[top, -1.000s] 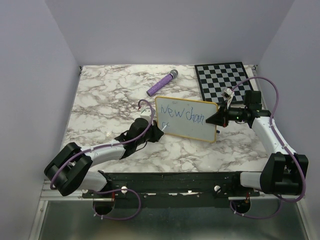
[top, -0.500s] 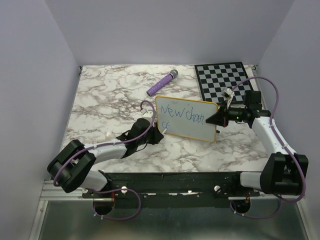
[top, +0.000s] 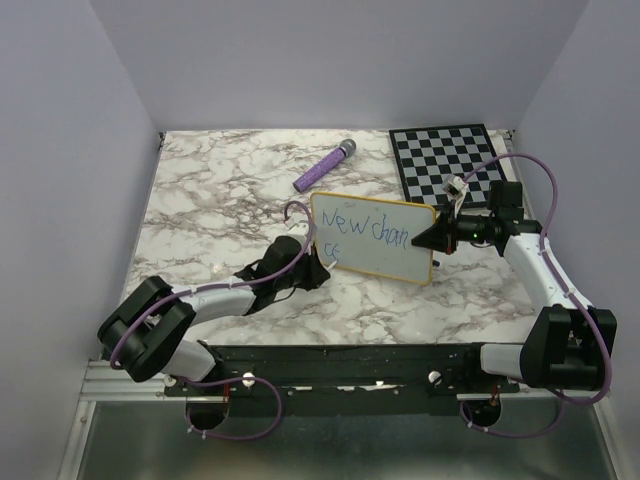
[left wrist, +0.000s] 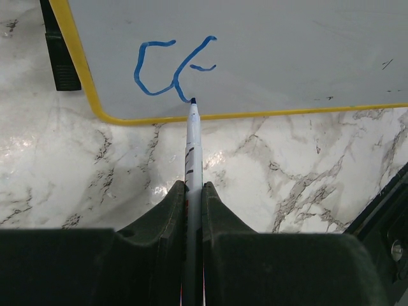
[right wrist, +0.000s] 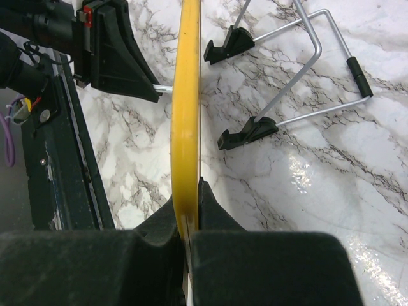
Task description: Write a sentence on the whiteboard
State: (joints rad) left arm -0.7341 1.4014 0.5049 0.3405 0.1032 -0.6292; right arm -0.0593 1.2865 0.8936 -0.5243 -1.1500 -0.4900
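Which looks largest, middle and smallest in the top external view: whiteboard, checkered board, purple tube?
1. The whiteboard and the checkered board: about alike; the whiteboard stands propped, nearer the camera, so no ranking between them.
2. The purple tube: clearly smallest.

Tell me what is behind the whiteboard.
A silver wire stand with black feet sits behind the whiteboard on the marble table. From above, the board hides it.

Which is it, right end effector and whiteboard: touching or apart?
Touching. Right wrist view shows the right end effector clamped on the whiteboard by its yellow frame, no gap.
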